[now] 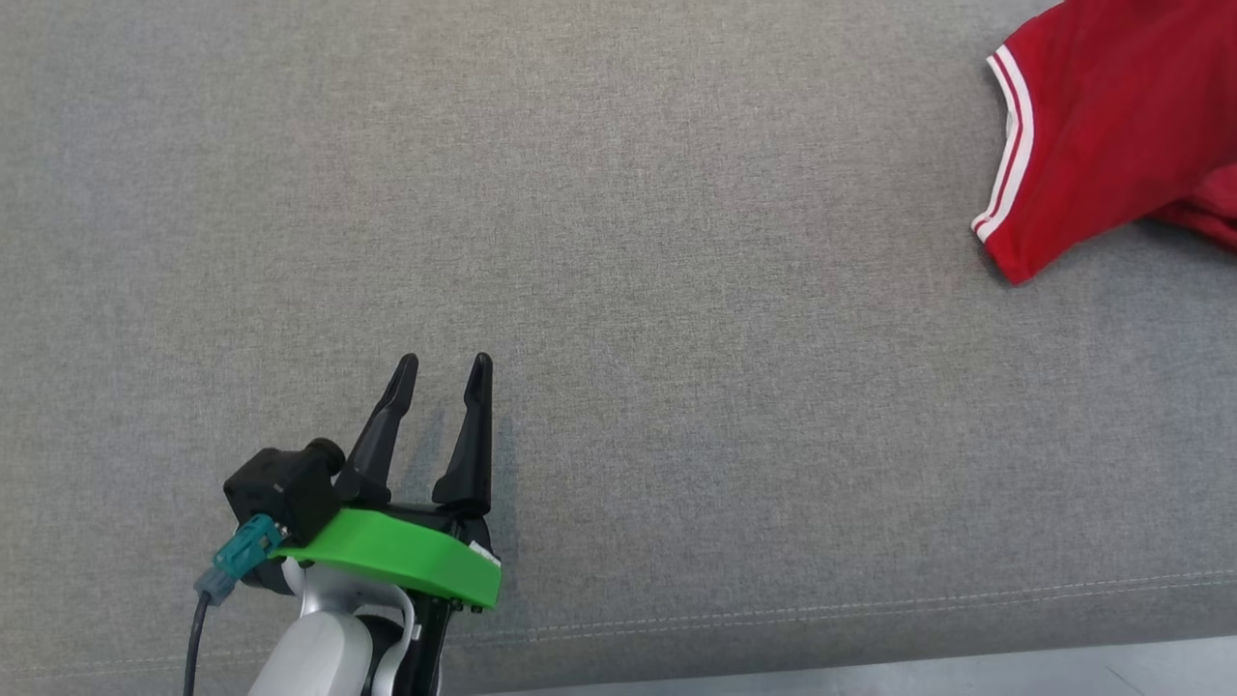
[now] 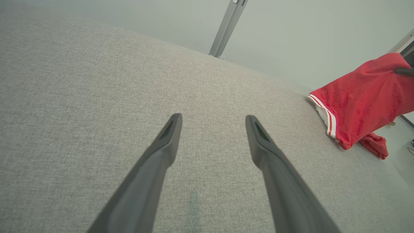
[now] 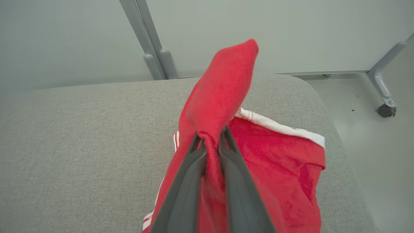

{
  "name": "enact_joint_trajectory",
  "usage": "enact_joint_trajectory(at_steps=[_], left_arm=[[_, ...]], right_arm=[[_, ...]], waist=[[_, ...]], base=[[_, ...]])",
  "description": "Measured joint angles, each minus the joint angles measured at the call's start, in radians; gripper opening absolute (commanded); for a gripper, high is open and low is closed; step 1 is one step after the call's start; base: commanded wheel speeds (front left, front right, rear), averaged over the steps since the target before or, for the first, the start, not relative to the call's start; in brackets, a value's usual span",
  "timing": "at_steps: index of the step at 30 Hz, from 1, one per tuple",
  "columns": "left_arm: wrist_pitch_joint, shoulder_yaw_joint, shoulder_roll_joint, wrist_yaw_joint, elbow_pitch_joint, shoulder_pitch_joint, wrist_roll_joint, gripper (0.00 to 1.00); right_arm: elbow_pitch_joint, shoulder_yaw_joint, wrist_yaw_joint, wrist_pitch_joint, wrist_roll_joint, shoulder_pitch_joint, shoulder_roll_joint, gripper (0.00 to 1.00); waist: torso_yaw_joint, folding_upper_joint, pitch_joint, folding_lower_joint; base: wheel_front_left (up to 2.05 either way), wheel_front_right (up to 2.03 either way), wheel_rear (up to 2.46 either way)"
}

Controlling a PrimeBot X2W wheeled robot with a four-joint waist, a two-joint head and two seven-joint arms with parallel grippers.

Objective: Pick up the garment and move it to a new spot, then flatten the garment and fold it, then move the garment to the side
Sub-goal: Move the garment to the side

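The garment [image 1: 1111, 126] is a red piece with white-striped trim, lying at the far right of the grey cushion. In the right wrist view my right gripper [image 3: 210, 137] is shut on a pinched fold of the garment [image 3: 223, 90], which rises above the fingertips while the rest drapes onto the cushion below. In the left wrist view the garment [image 2: 362, 100] hangs lifted at the right edge. My left gripper [image 1: 443, 372] is open and empty over the cushion's front left, far from the cloth; its fingers [image 2: 168, 136] stand well apart.
The grey fabric cushion [image 1: 618, 290] spans the head view, its seamed front edge [image 1: 821, 614] near the bottom. Pale floor [image 3: 372, 106] lies past the cushion's right end, with a grey frame leg on a caster [image 3: 386, 110] and a grey post [image 3: 152, 48] behind.
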Motion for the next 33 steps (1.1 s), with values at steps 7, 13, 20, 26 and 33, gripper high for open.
enact_joint_trajectory(at_steps=[7,13,20,26,33], left_arm=[[0.000,0.003,0.004,0.000,0.000,-0.004,0.004,1.00],[0.011,0.002,0.011,0.000,-0.006,-0.013,0.014,1.00],[0.032,-0.003,0.014,0.000,-0.022,-0.026,0.032,1.00],[0.044,-0.007,0.019,0.000,-0.029,-0.039,0.045,1.00],[0.046,-0.007,0.029,0.000,-0.037,-0.043,0.052,1.00]], right_arm=[[0.015,0.031,0.000,0.046,-0.059,-0.033,-0.077,0.00],[0.026,0.058,-0.001,0.052,-0.125,-0.056,-0.133,0.00],[0.048,0.085,-0.022,0.037,-0.187,-0.064,-0.159,0.00],[0.094,0.093,-0.078,-0.003,-0.230,-0.062,-0.164,0.00],[0.158,0.074,-0.109,-0.027,-0.229,-0.056,-0.159,0.00]], waist=[[0.008,0.0000,0.026,0.0000],[0.007,0.0000,0.046,0.0000],[0.009,0.0000,0.087,0.0000],[0.021,0.0000,0.125,0.0000],[0.040,0.0000,0.164,0.0000]], base=[[0.00,0.00,0.00],[0.00,0.00,0.00],[0.00,0.00,0.00],[0.00,0.00,0.00],[0.00,0.00,0.00]])
